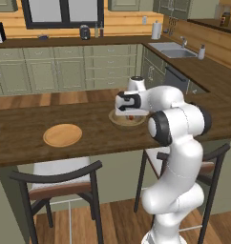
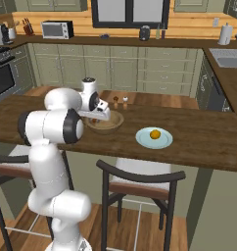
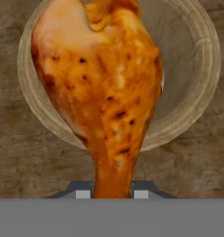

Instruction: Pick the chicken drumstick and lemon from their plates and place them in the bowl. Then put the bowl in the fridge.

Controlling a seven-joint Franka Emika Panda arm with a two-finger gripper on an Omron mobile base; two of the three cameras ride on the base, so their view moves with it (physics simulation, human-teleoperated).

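My gripper [image 3: 108,194] is shut on the thin bone end of the chicken drumstick [image 3: 102,88], a glossy orange-brown piece that hangs straight over the wooden bowl [image 3: 197,92]. From the left base view the gripper [image 1: 130,114] hovers just above the bowl [image 1: 118,121], with the drumstick [image 1: 131,117] poking out below it. The right base view has the bowl [image 2: 108,125] partly behind my hand [image 2: 98,113]. A yellow-orange lemon [image 2: 154,134] rests on the pale teal plate [image 2: 162,142] right of the bowl. The flat wooden plate [image 1: 63,135] lies bare to the left. The fridge is out of view.
The things sit on a dark wooden island counter [image 1: 22,138] with dark-framed stools [image 1: 60,178] tucked along its near edge. Small shakers [image 2: 120,101] stand behind the bowl. Sage-green cabinets and a sink [image 1: 172,50] line the far walls.
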